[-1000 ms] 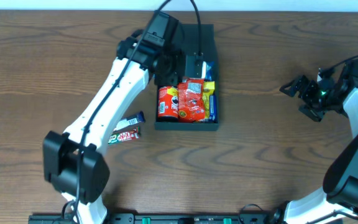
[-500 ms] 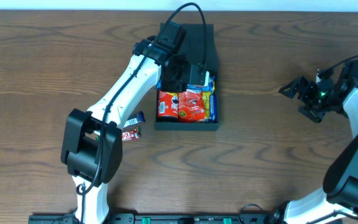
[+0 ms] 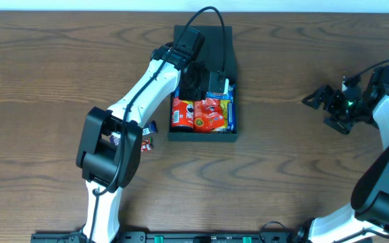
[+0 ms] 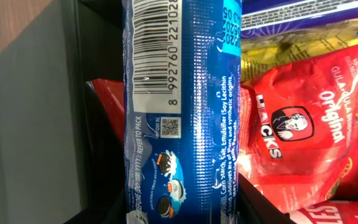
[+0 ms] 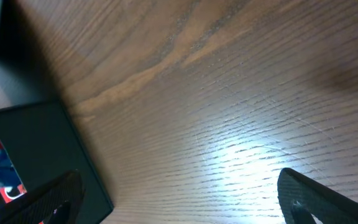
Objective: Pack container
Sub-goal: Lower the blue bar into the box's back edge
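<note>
The table (image 3: 46, 67) carries the container (image 3: 201, 136) at its middle, toward the far edge, with its flap lid open and snacks inside. I judge it stiff and light; I would grip a side wall, not the flap. My right gripper (image 3: 321, 106) sits well apart, jaws spread wide. My left gripper (image 3: 208, 79) hangs over the container, clamped on 1 blue cookie packet (image 4: 179, 112). The packet looks slick and crushable, so I would hold it gently at mid-length.

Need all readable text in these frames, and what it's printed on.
"8 992760 221028": under the barcode on the blue packet
"Emulsifier (Soy Lecithin": blue packet, ingredients line
"REFER TO PACK": blue packet
"Original": red packet
"HACKS": red packet, beside the face logo
Unreadable: the blue packet's date code and fine print, and all print in the overhead view, both in the container and on the wrappers on the table.
</note>
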`<move>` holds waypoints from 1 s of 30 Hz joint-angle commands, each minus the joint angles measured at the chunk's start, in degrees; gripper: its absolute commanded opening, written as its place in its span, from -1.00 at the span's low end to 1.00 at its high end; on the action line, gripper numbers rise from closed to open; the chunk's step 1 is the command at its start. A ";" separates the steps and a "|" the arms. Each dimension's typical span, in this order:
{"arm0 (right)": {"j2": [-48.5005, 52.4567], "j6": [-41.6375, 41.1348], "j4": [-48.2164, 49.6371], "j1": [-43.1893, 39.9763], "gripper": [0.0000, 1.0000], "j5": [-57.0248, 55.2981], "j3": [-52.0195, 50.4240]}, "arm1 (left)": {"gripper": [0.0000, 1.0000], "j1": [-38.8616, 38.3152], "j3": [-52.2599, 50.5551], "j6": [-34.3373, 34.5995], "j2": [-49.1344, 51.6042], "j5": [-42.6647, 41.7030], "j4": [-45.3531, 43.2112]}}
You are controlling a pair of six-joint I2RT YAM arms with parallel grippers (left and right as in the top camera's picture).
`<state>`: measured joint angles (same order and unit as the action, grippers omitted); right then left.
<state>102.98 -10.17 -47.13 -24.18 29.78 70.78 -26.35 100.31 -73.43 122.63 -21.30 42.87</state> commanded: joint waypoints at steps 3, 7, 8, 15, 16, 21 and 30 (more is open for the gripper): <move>-1.49 1.07 -0.39 0.26 0.99 -0.04 1.11 | -0.89 0.57 1.42 1.75 2.54 -1.46 -0.68; -1.49 1.07 -0.48 0.26 0.99 -0.04 1.11 | -0.88 0.57 1.42 2.08 2.73 -1.70 -0.72; -1.49 1.07 -0.48 0.26 0.99 -0.04 1.11 | -0.89 0.61 1.42 2.95 2.73 -1.95 -0.79; -1.49 1.07 -0.48 0.26 0.99 -0.04 1.11 | -0.89 0.72 1.36 4.94 2.73 -2.71 0.11; -1.49 1.07 -0.48 0.26 0.98 -0.04 1.11 | -0.89 0.72 1.36 5.01 2.73 -2.71 0.13; -1.49 1.49 -0.55 0.26 0.98 -0.22 1.11 | 0.72 0.72 1.57 9.62 1.68 -2.49 -2.45; -1.49 1.49 -0.70 0.26 0.99 -0.42 1.11 | 0.91 0.76 2.62 13.86 -6.64 -2.05 -2.60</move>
<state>102.98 -9.80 -47.75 -24.18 29.54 70.78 -25.96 100.75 -62.17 121.58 -23.29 40.38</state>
